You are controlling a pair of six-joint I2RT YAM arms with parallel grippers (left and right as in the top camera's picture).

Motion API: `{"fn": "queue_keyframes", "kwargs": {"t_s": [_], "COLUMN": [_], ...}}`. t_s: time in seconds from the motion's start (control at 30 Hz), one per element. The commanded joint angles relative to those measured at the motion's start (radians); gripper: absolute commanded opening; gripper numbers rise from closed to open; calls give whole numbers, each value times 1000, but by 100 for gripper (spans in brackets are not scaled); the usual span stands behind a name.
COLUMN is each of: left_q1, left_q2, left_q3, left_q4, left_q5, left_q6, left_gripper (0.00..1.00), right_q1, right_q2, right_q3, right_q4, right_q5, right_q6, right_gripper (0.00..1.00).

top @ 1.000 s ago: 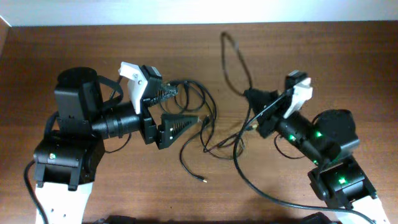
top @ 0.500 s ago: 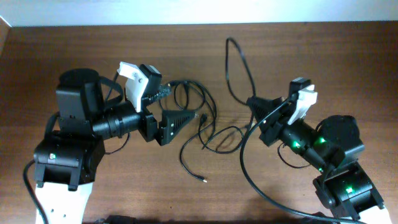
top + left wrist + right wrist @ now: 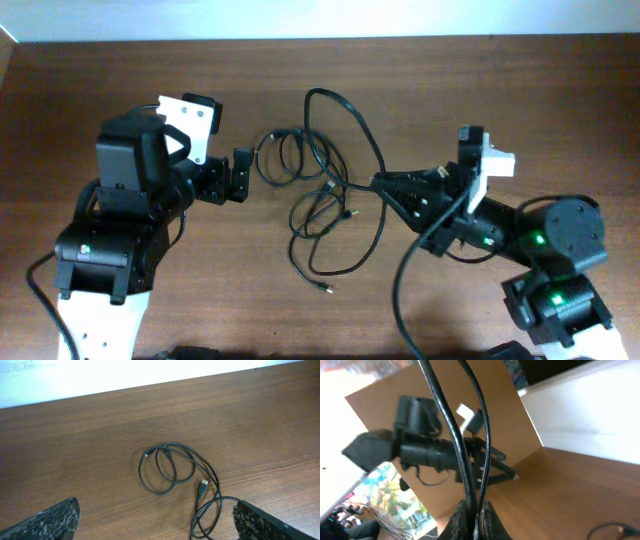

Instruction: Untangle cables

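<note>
Thin black cables (image 3: pixel 318 205) lie tangled at the table's middle, with a small coil (image 3: pixel 290 155) behind them and a loose plug end (image 3: pixel 327 290) in front. In the left wrist view the coil (image 3: pixel 167 467) and a plug (image 3: pixel 202 487) lie on the wood ahead of my left gripper (image 3: pixel 156 507), which is wide open with nothing between its fingers. From above, the left gripper (image 3: pixel 230 178) hangs just left of the coil. My right gripper (image 3: pixel 380 184) is shut on the cables; two strands (image 3: pixel 465 460) run up from its closed fingertips (image 3: pixel 474 509). One held strand arcs back in a loop (image 3: pixel 345 105).
A thick black cable (image 3: pixel 400 290) runs from the right gripper toward the front edge. The table's back edge meets a pale wall (image 3: pixel 320 15). Both arm bases stand at the front corners, left (image 3: pixel 100 260) and right (image 3: pixel 555 290).
My right gripper has swung left and higher with the cable, dragging its loop leftward. The left arm has drawn back to the left and turned its open gripper down.
</note>
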Motion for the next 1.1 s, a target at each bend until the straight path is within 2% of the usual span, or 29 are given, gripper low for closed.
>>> {"fn": "queue_keyframes", "kwargs": {"t_s": [0.0, 0.07, 0.13, 0.2, 0.27, 0.37, 0.43, 0.53, 0.63, 0.7, 0.83, 0.93, 1.0, 1.07], "left_q1": [2, 2, 2, 2, 2, 2, 2, 2, 2, 2, 2, 2, 2, 2], "left_q2": [3, 2, 2, 2, 2, 2, 2, 2, 2, 2, 2, 2, 2, 2], "left_q3": [3, 3, 3, 3, 3, 3, 3, 3, 3, 3, 3, 3, 3, 3], "left_q4": [-3, -3, -3, -3, -5, -5, -5, -5, -5, -5, -5, -5, -5, -5], "left_q5": [-11, -11, -11, -11, -11, -11, -11, -11, -11, -11, -11, -11, -11, -11], "left_q6": [9, 9, 9, 9, 9, 9, 9, 9, 9, 9, 9, 9, 9, 9], "left_gripper": [99, 99, 99, 99, 99, 99, 99, 99, 99, 99, 99, 99, 99, 99], "right_q1": [-2, -2, -2, -2, -2, -3, -3, -5, -80, -179, -331, -509, -636, -761], "right_q2": [127, 252, 367, 389, 387, 387, 386, 385, 385, 385, 385, 385, 385, 385], "right_q3": [13, 13, 13, 13, 13, 13, 13, 13, 13, 13, 13, 14, 18, 48], "right_q4": [-28, 50, 364, 634, 811, 849, 910, 1028, 981, 766, 531, 476, 389, 213], "right_q5": [11, -23, -177, -183, -183, -174, -145, -124, -34, 62, 164, 227, 275, 325], "right_q6": [-65, 29, 185, 315, 428, 518, 642, 665, 588, 562, 376, 337, 227, 93], "right_gripper": [4, 4, 4, 4, 4, 4, 4, 4, 4, 4, 4, 4, 4, 4]}}
